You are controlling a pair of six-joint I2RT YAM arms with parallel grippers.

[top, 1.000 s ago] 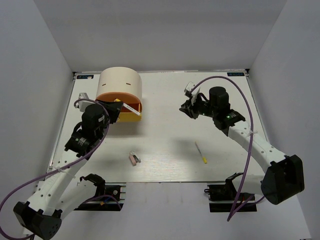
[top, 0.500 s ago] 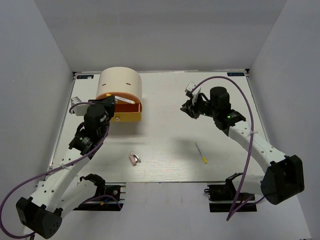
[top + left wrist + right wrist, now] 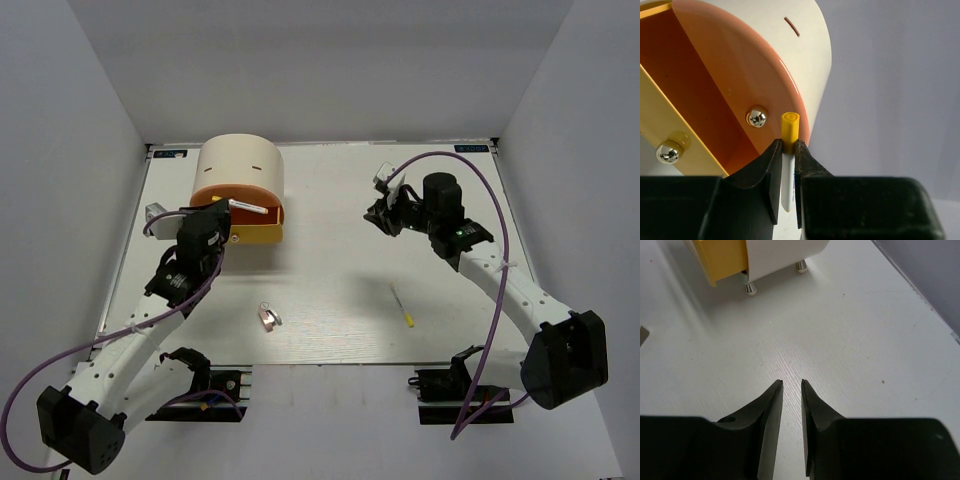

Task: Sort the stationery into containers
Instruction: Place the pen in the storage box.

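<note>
As I look down from the top camera, the left gripper [image 3: 222,212] sits right against the front of the cream cabinet [image 3: 240,165], at the orange drawer [image 3: 235,192]. A thin white stick [image 3: 250,207] pokes out of it and lies across that drawer's front edge, above the yellow drawer [image 3: 258,234], which juts out further. From here I cannot tell how wide its jaws stand. The right gripper [image 3: 377,217] hangs over bare table [image 3: 330,270], well apart from the cabinet. A second stick [image 3: 402,304] with a yellow end lies on the table nearer the arm bases, and a small pinkish clip [image 3: 268,317] lies near the front edge, closer to my left arm.

On the left wrist camera, the left gripper [image 3: 786,150] is clamped on the white stick [image 3: 788,180], both fingers [image 3: 771,170] pressed to its sides. Its yellow tip sticks up just past the fingertips, just beside a shiny knob [image 3: 757,118] on the orange drawer [image 3: 715,85]. The yellow drawer [image 3: 660,125] with its own knob shows at the lower left.

On the right wrist camera, the right gripper [image 3: 791,385] has its fingers [image 3: 771,405] almost together, only a narrow slit between them and nothing in it. Beneath them is plain white table [image 3: 850,350]. The cabinet [image 3: 785,252] and the yellow drawer [image 3: 722,257] stand far off at the top.
</note>
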